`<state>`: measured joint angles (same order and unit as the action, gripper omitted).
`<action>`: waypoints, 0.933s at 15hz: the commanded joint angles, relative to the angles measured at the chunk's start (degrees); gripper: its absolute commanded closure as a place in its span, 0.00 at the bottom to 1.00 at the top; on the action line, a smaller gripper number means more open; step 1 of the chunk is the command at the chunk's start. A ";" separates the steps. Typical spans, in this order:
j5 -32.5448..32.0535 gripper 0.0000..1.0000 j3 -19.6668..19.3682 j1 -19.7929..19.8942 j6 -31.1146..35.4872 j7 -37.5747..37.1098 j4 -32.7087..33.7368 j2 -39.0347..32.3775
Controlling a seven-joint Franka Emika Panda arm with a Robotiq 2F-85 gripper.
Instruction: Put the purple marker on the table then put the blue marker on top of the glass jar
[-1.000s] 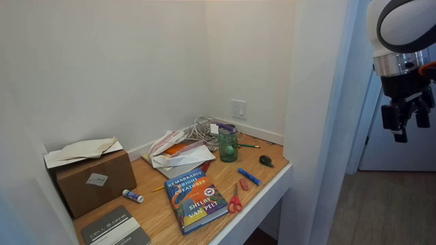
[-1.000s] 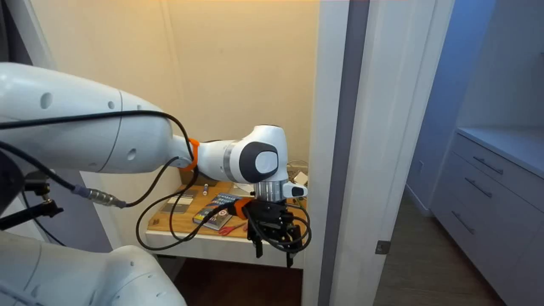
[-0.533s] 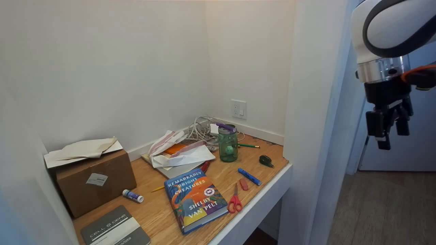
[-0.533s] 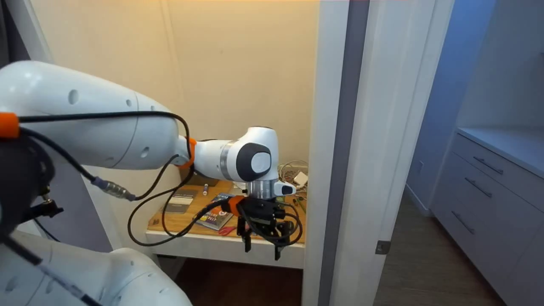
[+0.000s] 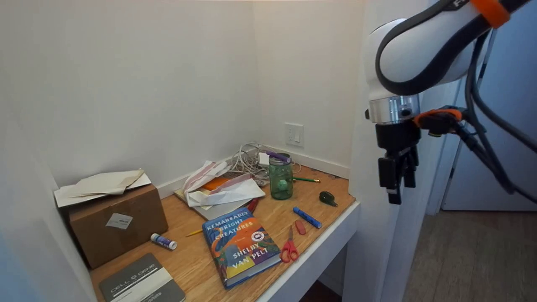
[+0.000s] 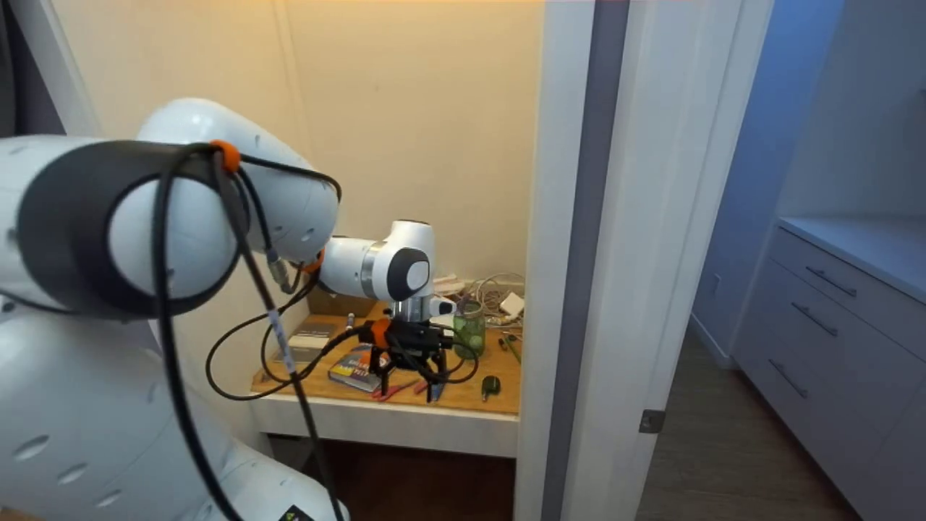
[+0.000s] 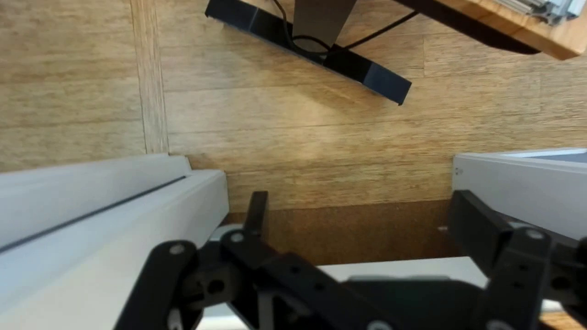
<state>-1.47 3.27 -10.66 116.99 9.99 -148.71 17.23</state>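
The purple marker (image 5: 278, 157) lies across the top of the greenish glass jar (image 5: 280, 179). The jar stands at the back right of the wooden table (image 5: 184, 216) and also shows in an exterior view (image 6: 469, 337). The blue marker (image 5: 307, 217) lies on the table near its front edge, in front of the jar. My gripper (image 5: 401, 191) is open and empty, pointing down. In an exterior view it (image 6: 406, 394) appears in front of the table's front edge. In the wrist view the fingers (image 7: 360, 197) are wide apart over the floor, and neither marker nor the jar shows.
Around the blue marker lie a pink eraser (image 5: 300, 227), red scissors (image 5: 289, 248) and a small dark green object (image 5: 327, 198). A book (image 5: 243, 247), cardboard box (image 5: 121, 226) and cable heap (image 5: 249, 163) are further left. White door frame (image 6: 564, 253) stands beside the table.
The arm has moved toward the table. The gripper has shifted left in both exterior views and stays open. The markers and the jar have not moved.
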 commanded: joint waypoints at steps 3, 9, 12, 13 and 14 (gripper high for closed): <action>5.16 0.00 2.30 -1.81 7.20 9.89 9.32 -15.55; 7.69 0.00 5.20 -0.43 12.75 10.68 17.97 -27.12; 5.70 0.00 5.89 0.00 13.13 9.10 17.06 -26.53; 5.66 0.00 6.05 0.08 13.27 9.07 17.76 -27.63; 5.65 0.00 6.13 0.15 13.27 9.06 17.77 -27.89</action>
<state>4.51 8.05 -11.85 130.36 19.31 -131.02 -10.62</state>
